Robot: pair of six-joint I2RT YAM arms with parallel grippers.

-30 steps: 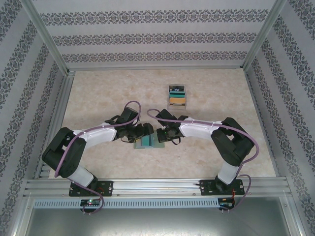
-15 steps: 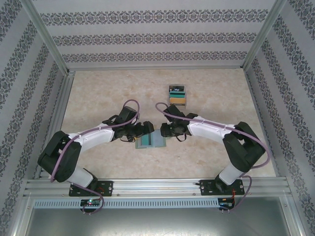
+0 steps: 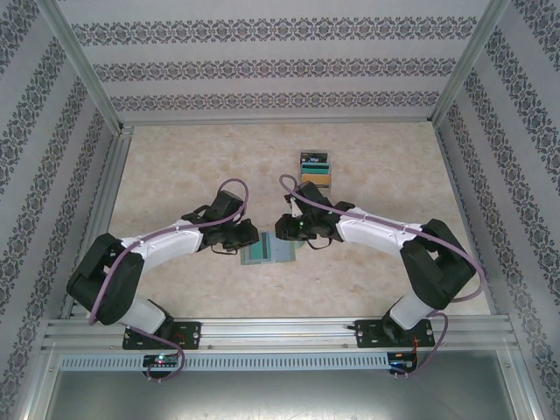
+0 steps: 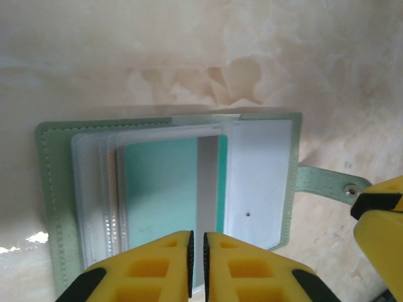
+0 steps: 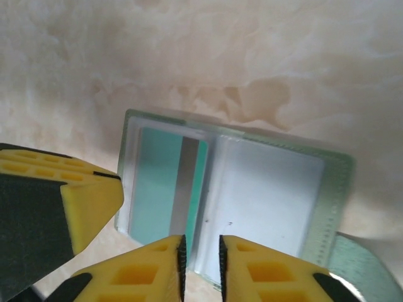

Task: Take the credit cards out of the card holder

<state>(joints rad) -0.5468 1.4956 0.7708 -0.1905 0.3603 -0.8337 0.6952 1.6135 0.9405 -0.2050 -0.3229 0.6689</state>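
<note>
Card holder (image 4: 69, 189): lies open on the surface (image 3: 175, 166), teal card (image 4: 164, 189) sleeved inside; removed cards (image 3: 315, 172) stacked well apart, farther back. Left gripper: fingers nearly closed above the holder's near edge; right gripper: part open, raised above the holder; grip on anything cannot be told.

The open card holder (image 3: 269, 249) lies on the bench (image 3: 175, 166) between the left pincer (image 3: 246, 239) and right pincer (image 3: 287, 229); the card pile (image 3: 315, 171) lies beyond the right pincer.
</note>
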